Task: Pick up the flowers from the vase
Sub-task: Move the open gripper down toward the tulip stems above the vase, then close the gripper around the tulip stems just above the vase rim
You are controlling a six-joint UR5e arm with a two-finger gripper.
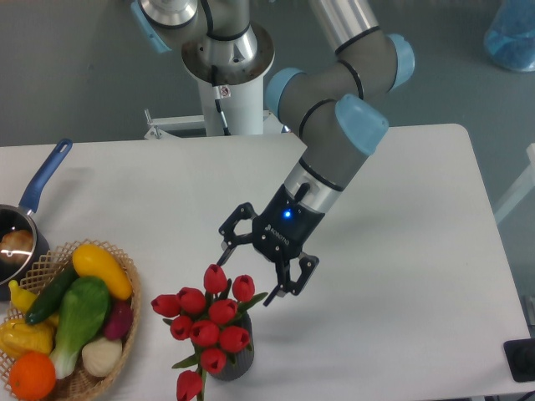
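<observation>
Flowers point(209, 322): red buds, green stems and leaves, just below the claw.
Vase point(236, 361): dark grey, nearly black, under the buds.
Gripper point(249, 271): black, blue light glowing on its body.
Arm point(334, 142): grey with pale blue caps, above the claw.
Basket point(125, 334): tan wicker, far left of the claw; yellow, green, orange, white and purple vegetables inside.
Pan point(38, 188): blue handle, farther left.
Table point(401, 251): white.
</observation>
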